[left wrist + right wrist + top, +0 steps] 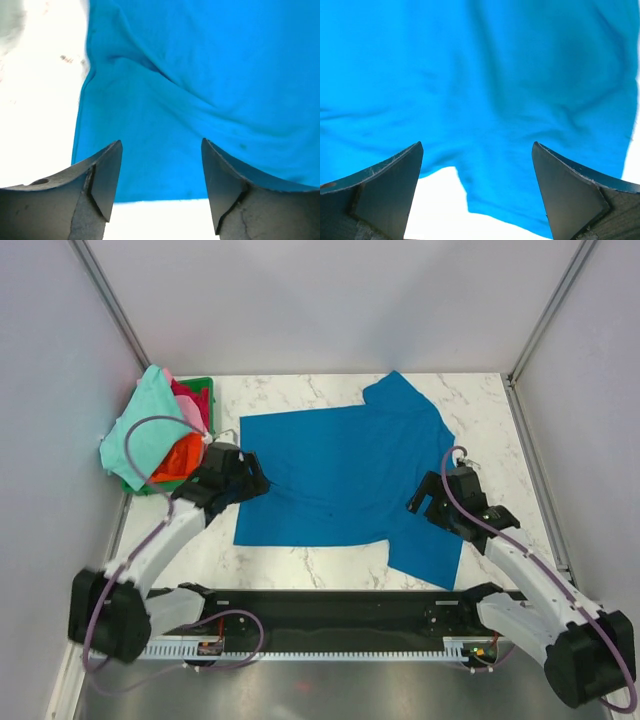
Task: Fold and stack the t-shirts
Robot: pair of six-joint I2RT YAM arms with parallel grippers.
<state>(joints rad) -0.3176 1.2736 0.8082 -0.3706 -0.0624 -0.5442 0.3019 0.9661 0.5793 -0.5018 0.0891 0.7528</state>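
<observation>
At the far left the other t-shirts (150,435) sit heaped in the green basket (204,386); just beside it the left jaws hover well apart and empty over the hem edge of the blue t-shirt (340,470), likely placed to pinch it. That shirt lies flat on the tabletop (300,390), ready for folding, its long axis running left to right, hem left, sleeves right. The right jaws gape fully, empty, over the near sleeve.

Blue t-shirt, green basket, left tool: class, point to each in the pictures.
blue t-shirt (340,465): top view, middle of its body.
green basket (203,385): top view, far rim.
left tool (161,141): left wrist view, midway between its fingertips.
</observation>
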